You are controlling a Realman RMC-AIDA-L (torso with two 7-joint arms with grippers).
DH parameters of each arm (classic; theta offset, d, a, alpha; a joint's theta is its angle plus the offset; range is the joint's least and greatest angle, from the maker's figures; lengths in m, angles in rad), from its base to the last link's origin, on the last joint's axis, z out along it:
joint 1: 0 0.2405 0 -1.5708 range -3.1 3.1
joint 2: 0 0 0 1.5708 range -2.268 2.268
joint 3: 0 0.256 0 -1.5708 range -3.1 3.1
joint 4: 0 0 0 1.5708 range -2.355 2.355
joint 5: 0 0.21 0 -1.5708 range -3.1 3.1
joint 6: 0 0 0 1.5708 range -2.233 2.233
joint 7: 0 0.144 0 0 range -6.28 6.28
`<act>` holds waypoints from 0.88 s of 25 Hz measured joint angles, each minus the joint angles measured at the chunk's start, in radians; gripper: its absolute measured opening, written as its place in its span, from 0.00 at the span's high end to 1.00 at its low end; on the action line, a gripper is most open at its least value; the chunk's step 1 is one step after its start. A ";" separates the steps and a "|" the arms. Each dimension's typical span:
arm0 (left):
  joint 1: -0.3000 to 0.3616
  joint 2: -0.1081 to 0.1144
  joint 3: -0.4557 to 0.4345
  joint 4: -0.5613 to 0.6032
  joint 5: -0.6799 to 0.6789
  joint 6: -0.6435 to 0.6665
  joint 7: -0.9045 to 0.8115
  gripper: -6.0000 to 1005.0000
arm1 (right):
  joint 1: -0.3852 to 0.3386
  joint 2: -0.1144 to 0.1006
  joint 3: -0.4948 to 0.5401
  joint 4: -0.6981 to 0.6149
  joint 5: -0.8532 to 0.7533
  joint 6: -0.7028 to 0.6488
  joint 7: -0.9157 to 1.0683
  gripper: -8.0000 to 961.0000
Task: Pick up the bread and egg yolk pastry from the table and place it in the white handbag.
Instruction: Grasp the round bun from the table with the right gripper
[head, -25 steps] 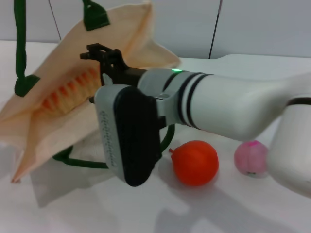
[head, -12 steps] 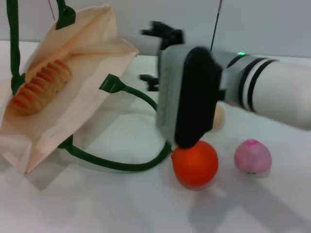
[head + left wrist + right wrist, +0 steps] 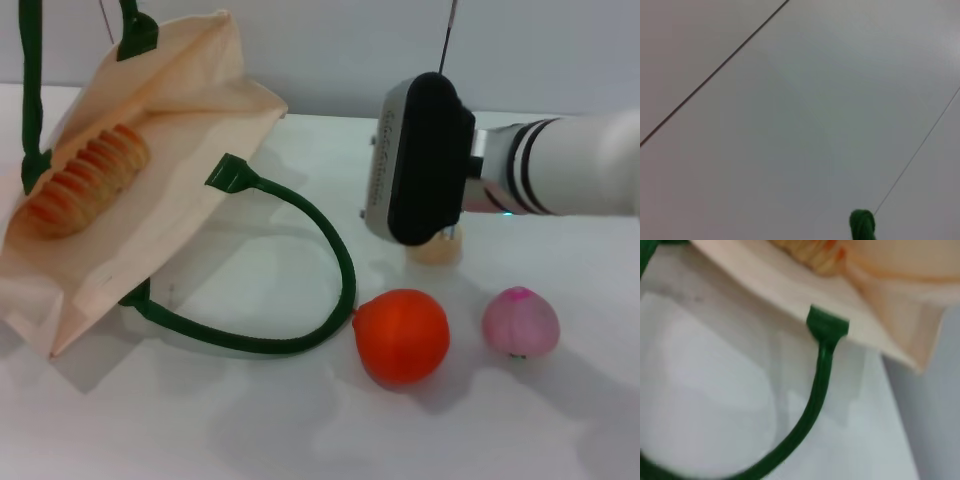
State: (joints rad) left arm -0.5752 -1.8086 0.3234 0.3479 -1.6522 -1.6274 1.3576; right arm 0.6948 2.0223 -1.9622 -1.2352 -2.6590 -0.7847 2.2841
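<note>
Bread, long orange-brown and cream ridged loaf point(image 3: 85, 190), lies inside the cream cloth white handbag with dark green rope handles point(image 3: 190, 150). Right of the bag, right gripper point(image 3: 420, 160) hangs over the small pale round egg yolk pastry point(image 3: 436, 245), hiding most of it; fingers are open. Round orange fruit point(image 3: 402, 336) and pink peach-like ball point(image 3: 520, 322) sit right of the bag, nearer the camera than the pastry.
</note>
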 joint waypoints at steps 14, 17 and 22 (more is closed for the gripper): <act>-0.004 0.000 0.000 0.000 0.003 -0.001 0.000 0.88 | 0.205 0.000 0.194 0.352 0.188 -0.177 -0.119 0.08; -0.007 0.000 0.001 0.000 0.003 -0.001 0.000 0.88 | 0.252 0.002 0.218 0.442 0.197 -0.178 -0.125 0.09; -0.010 0.000 0.003 0.000 0.003 0.001 0.000 0.88 | 0.301 0.003 0.226 0.534 0.202 -0.160 -0.125 0.09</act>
State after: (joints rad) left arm -0.5850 -1.8087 0.3261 0.3477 -1.6491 -1.6266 1.3576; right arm 0.9953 2.0252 -1.7363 -0.7012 -2.4572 -0.9452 2.1588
